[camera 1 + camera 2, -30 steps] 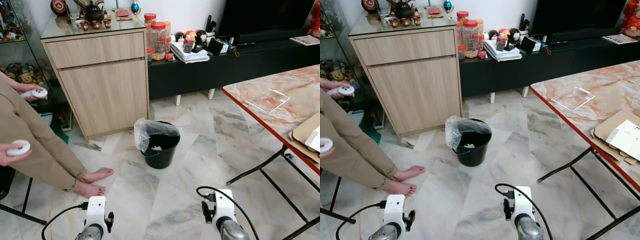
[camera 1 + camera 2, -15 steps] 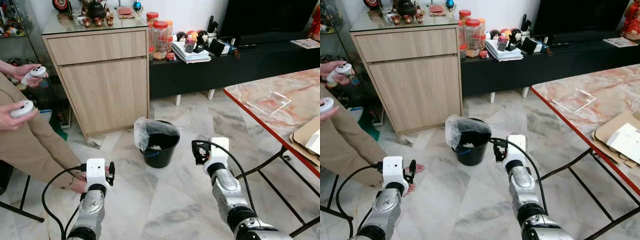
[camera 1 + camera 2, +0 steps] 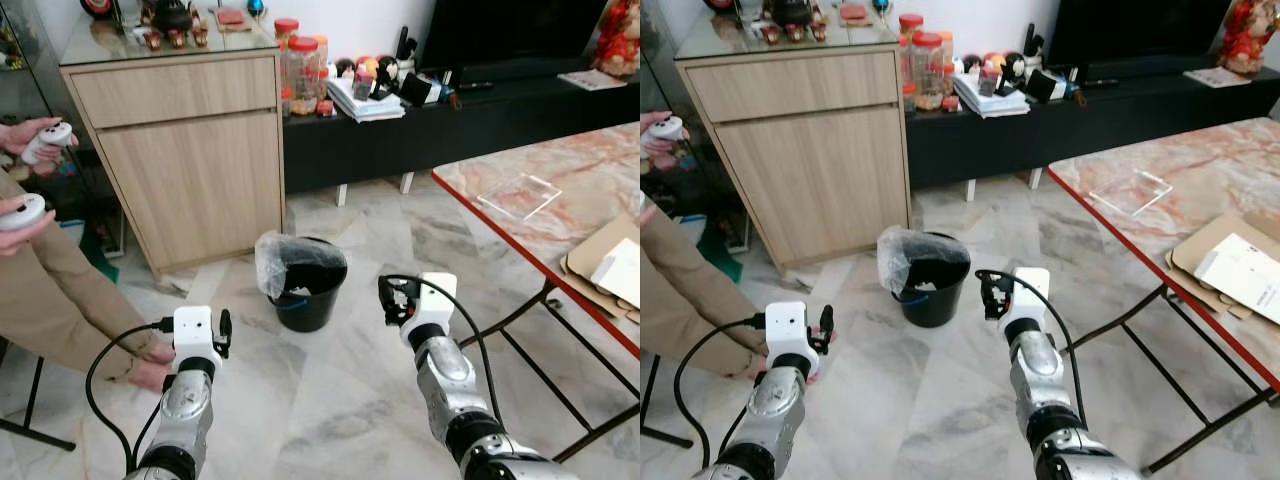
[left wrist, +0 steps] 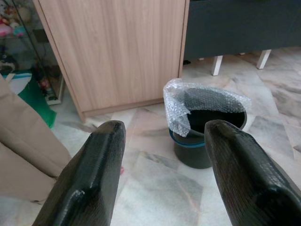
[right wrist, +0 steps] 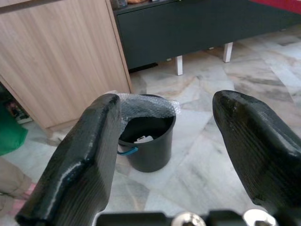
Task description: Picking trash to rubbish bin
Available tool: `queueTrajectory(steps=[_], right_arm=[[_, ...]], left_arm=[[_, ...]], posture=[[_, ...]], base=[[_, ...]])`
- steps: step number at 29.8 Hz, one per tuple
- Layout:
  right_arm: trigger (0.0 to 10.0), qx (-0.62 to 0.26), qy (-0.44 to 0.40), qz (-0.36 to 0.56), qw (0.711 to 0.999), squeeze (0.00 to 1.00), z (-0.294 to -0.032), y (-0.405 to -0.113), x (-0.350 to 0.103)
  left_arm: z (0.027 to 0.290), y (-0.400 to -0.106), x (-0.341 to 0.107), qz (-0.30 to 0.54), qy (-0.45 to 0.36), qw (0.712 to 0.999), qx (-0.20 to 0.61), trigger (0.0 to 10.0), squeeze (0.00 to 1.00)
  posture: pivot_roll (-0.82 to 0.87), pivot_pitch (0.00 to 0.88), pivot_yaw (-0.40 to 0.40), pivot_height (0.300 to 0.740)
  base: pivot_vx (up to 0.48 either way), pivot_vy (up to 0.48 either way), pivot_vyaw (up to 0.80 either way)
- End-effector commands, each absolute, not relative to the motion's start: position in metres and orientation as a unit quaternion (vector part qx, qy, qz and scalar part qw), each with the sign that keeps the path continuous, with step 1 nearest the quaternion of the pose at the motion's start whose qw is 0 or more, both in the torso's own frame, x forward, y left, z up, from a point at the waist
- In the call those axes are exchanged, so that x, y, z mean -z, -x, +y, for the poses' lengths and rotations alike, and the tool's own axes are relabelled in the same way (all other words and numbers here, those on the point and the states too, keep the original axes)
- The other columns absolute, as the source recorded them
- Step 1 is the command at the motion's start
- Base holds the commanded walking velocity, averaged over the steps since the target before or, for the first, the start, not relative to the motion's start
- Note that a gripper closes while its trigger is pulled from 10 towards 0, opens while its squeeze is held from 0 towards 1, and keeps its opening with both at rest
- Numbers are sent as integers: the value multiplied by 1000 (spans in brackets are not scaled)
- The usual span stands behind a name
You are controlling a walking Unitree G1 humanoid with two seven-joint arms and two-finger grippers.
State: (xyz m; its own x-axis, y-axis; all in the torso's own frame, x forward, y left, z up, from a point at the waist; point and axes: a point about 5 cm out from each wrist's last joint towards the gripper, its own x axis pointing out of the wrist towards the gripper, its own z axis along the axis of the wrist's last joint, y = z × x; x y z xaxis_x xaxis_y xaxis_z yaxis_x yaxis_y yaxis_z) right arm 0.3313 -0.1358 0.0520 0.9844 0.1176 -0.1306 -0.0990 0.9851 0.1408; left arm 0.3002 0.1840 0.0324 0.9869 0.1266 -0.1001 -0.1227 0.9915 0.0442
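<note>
**Both arms raised before the bin, fingers spread and empty**

Marble floor tiles (image 3: 330,400), pale with grey veining, run across a living room to a light wooden cabinet (image 3: 185,150) with a glass top that carries small ornaments. Beside the cabinet stands a low black TV console (image 3: 440,125) holding red-lidded jars (image 3: 298,62), a stack of papers and other small items, with a dark screen above it.

On the floor in front of the cabinet sits the black rubbish bin (image 3: 305,290). A sheet of bubble wrap (image 4: 188,103) is draped over its rim on the cabinet side, and something small and white lies at the bottom (image 5: 143,139).

The left gripper (image 4: 160,141) is held up at the robot's lower left, its two black fingers (image 4: 89,183) well apart with nothing between them, looking toward the bin and the cabinet. The right gripper (image 5: 162,122) is raised just to the right of the bin and nearer to it; its fingers (image 5: 80,169) are likewise spread wide and empty, framing the bin in the wrist view.

At the right, a folding table with a pink marble-pattern top and red edge (image 3: 520,235) bears a clear plastic tray (image 3: 518,195) and flattened cardboard (image 3: 600,270).

On the left a person in tan trousers (image 3: 55,300) stands barefoot, each hand holding a white controller (image 3: 50,135).
</note>
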Motion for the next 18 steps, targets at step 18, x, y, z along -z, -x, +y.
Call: queueTrajectory(steps=[18], right_arm=[[10000, -67, -72, 37, 994, 0, -126, -340, -67]], left_arm=[[188, -305, -44, 16, -14, 997, -74, 10000, 0]], posture=[[-48, 0, -63, 740]], base=[[248, 0, 0]])
